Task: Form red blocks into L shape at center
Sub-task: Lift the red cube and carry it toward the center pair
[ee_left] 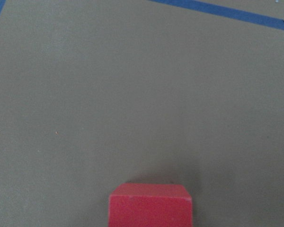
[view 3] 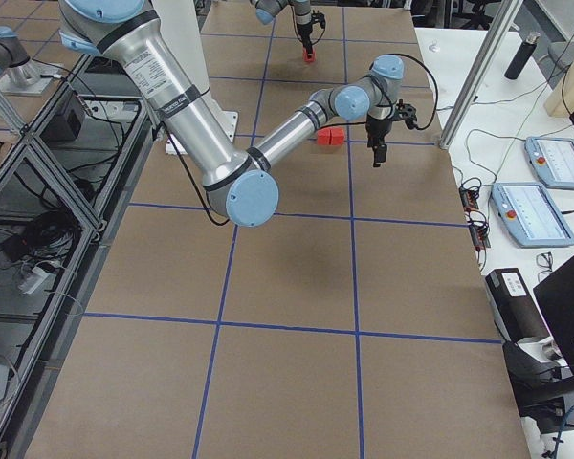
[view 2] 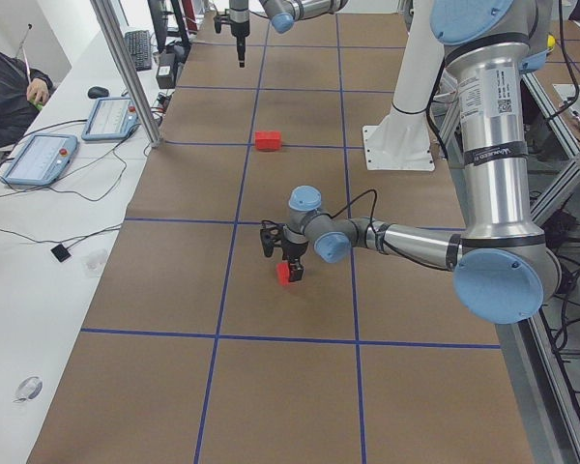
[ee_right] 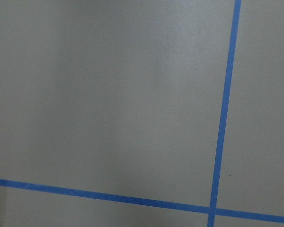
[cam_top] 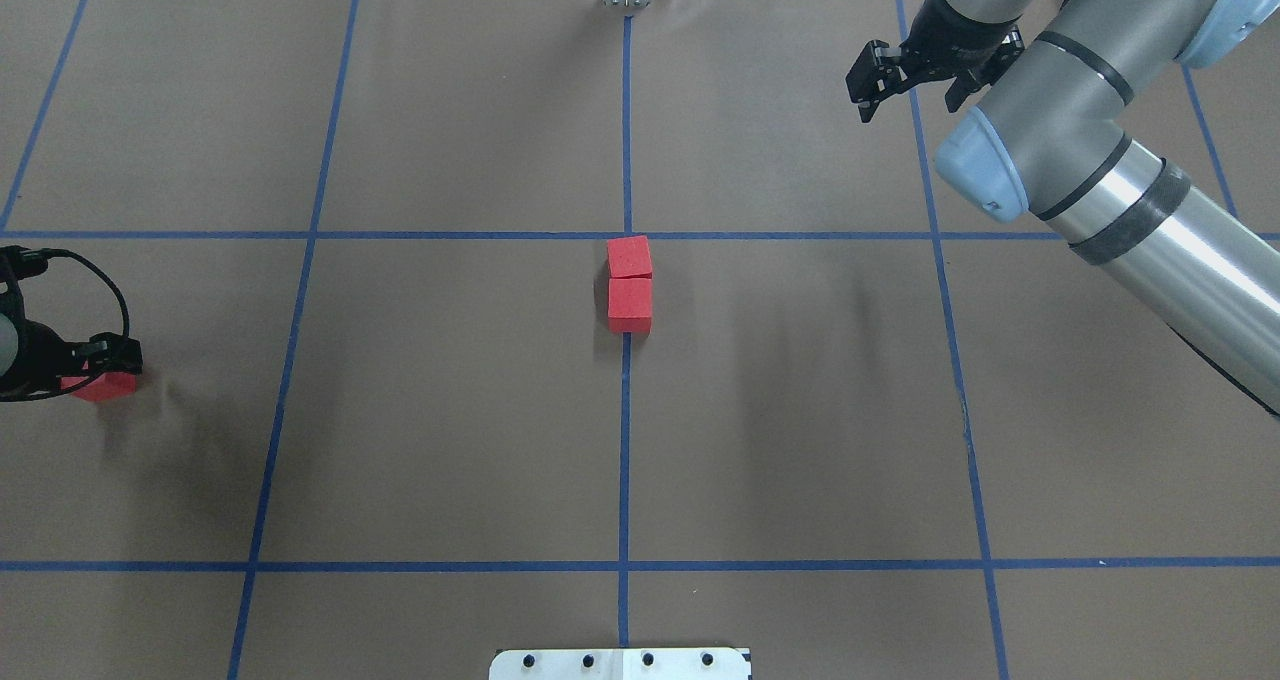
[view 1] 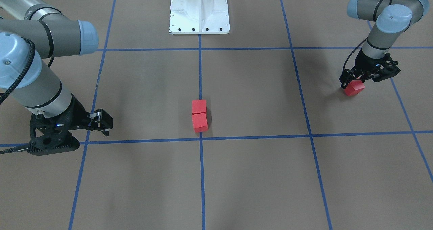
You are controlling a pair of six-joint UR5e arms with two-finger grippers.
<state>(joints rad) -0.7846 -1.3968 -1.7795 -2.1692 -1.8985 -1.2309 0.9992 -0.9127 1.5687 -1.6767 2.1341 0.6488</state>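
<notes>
Small matte red cube, table's left edge, under left end effector, grip unclear: pickup step; next, form L with centred red-cube pair

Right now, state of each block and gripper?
Red block pair: resting by the centre, touching end to end, no L yet.
Left gripper: low over third red block; open or shut unclear.
Third red block: far from centre; grip unclear.
Right gripper: open, empty, off to the side.

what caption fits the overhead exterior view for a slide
Two red blocks abut by the center crossing; the left gripper is at the third block, far left; right gripper empty.
</notes>
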